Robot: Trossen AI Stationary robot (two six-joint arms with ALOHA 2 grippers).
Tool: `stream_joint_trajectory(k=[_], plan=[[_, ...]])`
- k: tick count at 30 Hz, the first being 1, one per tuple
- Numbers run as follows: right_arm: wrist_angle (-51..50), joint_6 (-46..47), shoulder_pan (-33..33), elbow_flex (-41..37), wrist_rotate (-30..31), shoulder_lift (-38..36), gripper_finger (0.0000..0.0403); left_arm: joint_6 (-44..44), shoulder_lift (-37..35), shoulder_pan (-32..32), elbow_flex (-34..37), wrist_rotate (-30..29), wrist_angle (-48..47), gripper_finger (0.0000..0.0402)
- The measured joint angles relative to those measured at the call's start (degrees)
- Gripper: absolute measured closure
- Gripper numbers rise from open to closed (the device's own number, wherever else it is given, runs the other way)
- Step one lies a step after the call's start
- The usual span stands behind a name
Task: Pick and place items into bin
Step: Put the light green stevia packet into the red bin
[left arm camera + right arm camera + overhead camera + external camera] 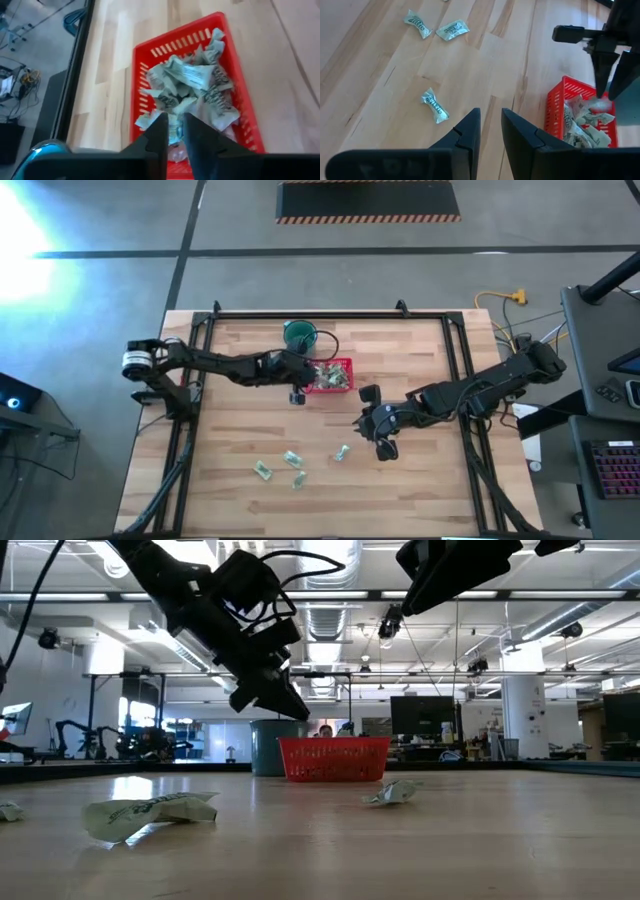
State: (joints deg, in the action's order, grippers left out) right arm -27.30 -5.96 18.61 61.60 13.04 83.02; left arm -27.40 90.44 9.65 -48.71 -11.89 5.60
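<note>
On the pale wooden slatted table (pixel 420 480), the small square red plastic basket with mesh-like sides (pixel 345 366) sits toward the far middle, just beside a round dark green cup (pixel 299 334), and is already heaped with crinkled wrappers. The left gripper (pixel 173 131) hangs directly above the basket's near-left edge, its fingers a narrow slit apart with nothing between them; it looks to be at the basket for a drop rather than a pick. The right gripper (pixel 490 125) hovers over bare wood nearer the front, its fingers a small gap apart and empty.

Four small pale green-and-white crinkled wrapped pieces remain loose on the table. The nearest one (pixel 435 105) lies just beside the right gripper on the side away from the basket, its long axis slanted across the planks, so a slight wrist turn would probably be needed to close across its width. The other three (pixel 291 459) cluster farther toward the front left, well apart from both grippers. The right arm is plainly the nearer to the loose piece beside it.
</note>
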Motion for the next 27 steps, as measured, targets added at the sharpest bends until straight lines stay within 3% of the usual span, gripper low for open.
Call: stream_joint_trajectory(k=[8,11,15,19,27], plan=[[2.2,0.8,0.0,-2.0,-0.4,0.0,0.0335,1.6,-0.4,0.0,0.0,-0.7,-0.2,0.0281],[6.6,0.5,0.0,-4.3,-3.8,0.5,0.0335,3.4,-1.6,0.0,0.0,-0.6,-3.4,0.0263],[12.1,-3.5,0.0,-6.3,-9.2,2.8,0.0335,6.1,-4.2,-0.8,0.0,0.9,-11.1,0.0256],[16.8,-6.7,0.0,-6.6,-9.9,5.5,0.0335,11.6,-7.9,-2.3,0.8,1.2,-18.8,0.0255],[22.5,-4.4,-0.1,-6.6,-10.1,11.0,0.0333,19.7,-18.6,-8.4,8.7,1.3,-20.2,0.0255]])
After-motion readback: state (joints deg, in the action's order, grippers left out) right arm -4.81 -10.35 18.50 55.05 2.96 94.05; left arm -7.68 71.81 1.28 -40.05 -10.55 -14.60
